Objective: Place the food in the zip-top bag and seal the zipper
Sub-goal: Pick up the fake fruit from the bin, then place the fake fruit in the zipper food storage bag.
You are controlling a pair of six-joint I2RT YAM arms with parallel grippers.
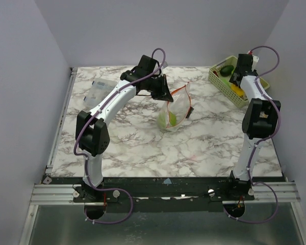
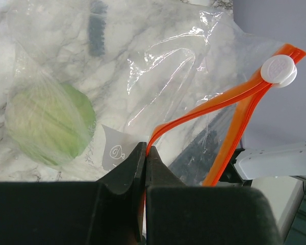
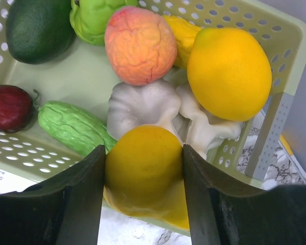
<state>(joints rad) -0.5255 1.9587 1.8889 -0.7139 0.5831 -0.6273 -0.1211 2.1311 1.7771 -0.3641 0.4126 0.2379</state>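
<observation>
The clear zip-top bag [image 1: 177, 104] lies mid-table with its mouth held up. Its orange zipper [image 2: 214, 102] carries a white slider [image 2: 278, 70]. My left gripper [image 2: 145, 153] is shut on the zipper strip at the bag's mouth, seen from above at the left gripper [image 1: 162, 92]. One round green food piece [image 2: 51, 125] sits inside the bag. My right gripper [image 3: 143, 153] is over the basket at the far right, and both its fingers press the sides of a yellow fruit [image 3: 143, 176].
The pale green slatted basket [image 3: 290, 41] holds a lemon [image 3: 229, 71], a peach [image 3: 140, 45], an avocado [image 3: 38, 28], a green gourd [image 3: 74, 127], a dark red piece [image 3: 7, 107] and white garlic [image 3: 137, 107]. A clear box [image 1: 99, 88] lies far left.
</observation>
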